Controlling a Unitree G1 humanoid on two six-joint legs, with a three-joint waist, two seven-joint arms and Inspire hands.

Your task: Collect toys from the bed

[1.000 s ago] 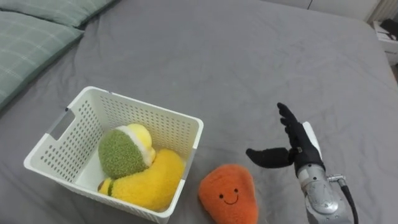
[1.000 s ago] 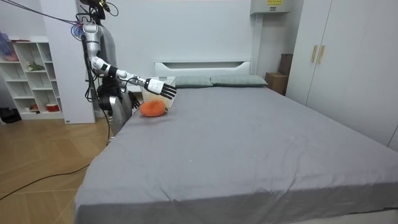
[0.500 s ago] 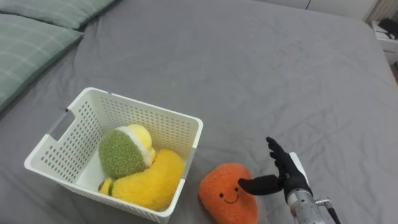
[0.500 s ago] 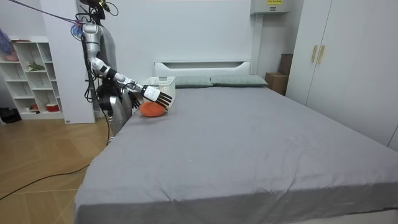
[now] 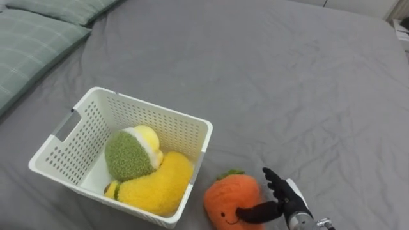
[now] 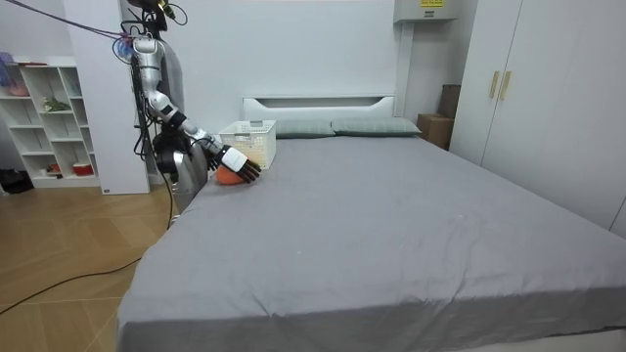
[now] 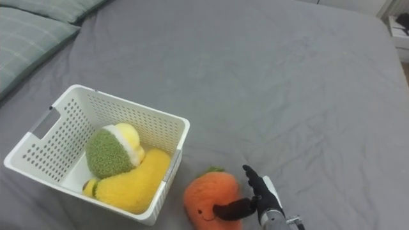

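An orange carrot plush toy [image 5: 230,197] [image 7: 209,195] with a smiling face lies on the grey bed, just right of a white perforated basket [image 5: 148,110] [image 7: 125,107]. In the basket lie a green and yellow plush [image 5: 128,153] and a long yellow plush [image 5: 156,186]. My right hand [image 5: 281,198] [image 7: 259,197] is open at the carrot's right side, fingers straight and thumb resting against the toy. In the room view I stand at the bed's side near its head, my right hand [image 6: 238,166] down by the orange toy [image 6: 225,177] in front of the basket [image 6: 250,142].
Green checked pillows [image 5: 35,35] lie at the upper left, beyond the basket. The grey sheet [image 5: 287,83] stretches open ahead and to the right. In the room view a white shelf [image 6: 49,127] stands behind me and wardrobes [image 6: 548,88] at the right.
My right hand has come down and to the left, from open air right of the carrot to its side, and the thumb now touches the toy. The basket and the toys in it have stayed put, but the carrot has tipped, and its green top now shows.
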